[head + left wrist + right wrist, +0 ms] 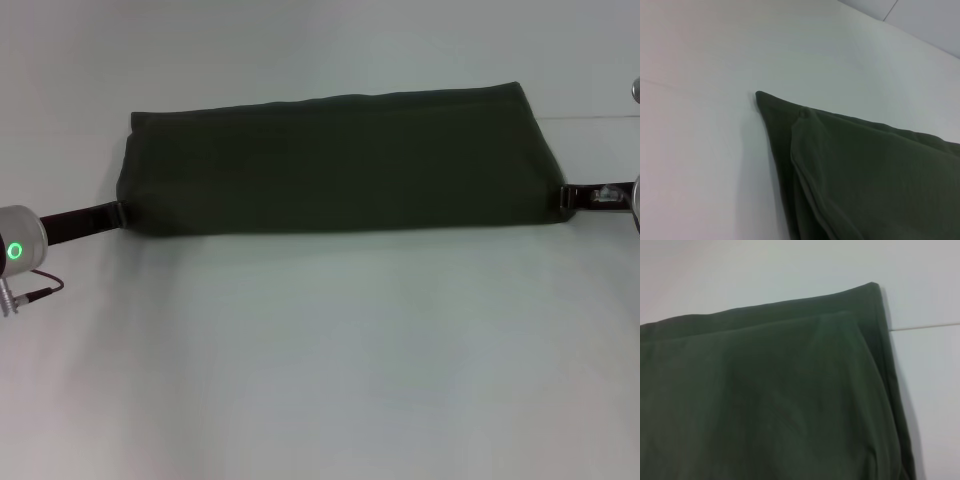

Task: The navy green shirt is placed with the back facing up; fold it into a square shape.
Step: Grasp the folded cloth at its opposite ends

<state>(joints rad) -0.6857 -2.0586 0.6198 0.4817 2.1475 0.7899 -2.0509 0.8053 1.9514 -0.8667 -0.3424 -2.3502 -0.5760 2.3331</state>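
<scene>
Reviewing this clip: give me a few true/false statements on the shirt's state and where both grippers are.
1. The dark olive-green cotton shirt lies as a wide folded band. True.
2. Cream lettering shows on its upper face. False: the visible face is plain.
3. The left gripper is at the band's left end. True.
4. The right gripper hangs high above the shirt's middle. False: it is at the right end, level with the white table.

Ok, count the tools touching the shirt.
2. The left tool meets the navy green shirt at its near left corner; the right tool at its near right corner.
</scene>
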